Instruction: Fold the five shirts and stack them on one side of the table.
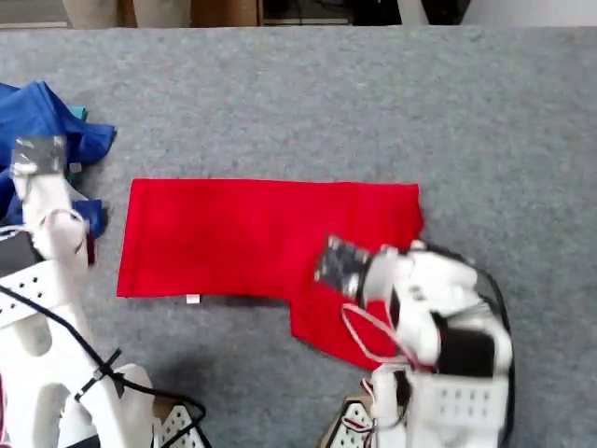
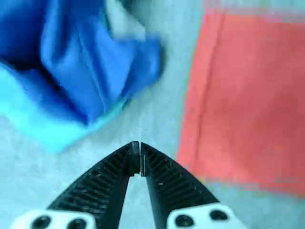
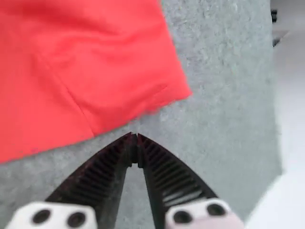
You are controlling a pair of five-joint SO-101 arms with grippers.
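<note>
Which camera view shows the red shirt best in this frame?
The high view: the red shirt lies spread flat there, with nearly its whole outline visible. The left wrist view catches one side edge of it; the right wrist view catches one corner.

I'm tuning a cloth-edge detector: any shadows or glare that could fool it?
High view: even light, no glare, a dark shadow along the lower edge of the red shirt. Left wrist view: folds of the blue shirt shade themselves. Right wrist view: bright strip beyond the table.
</note>
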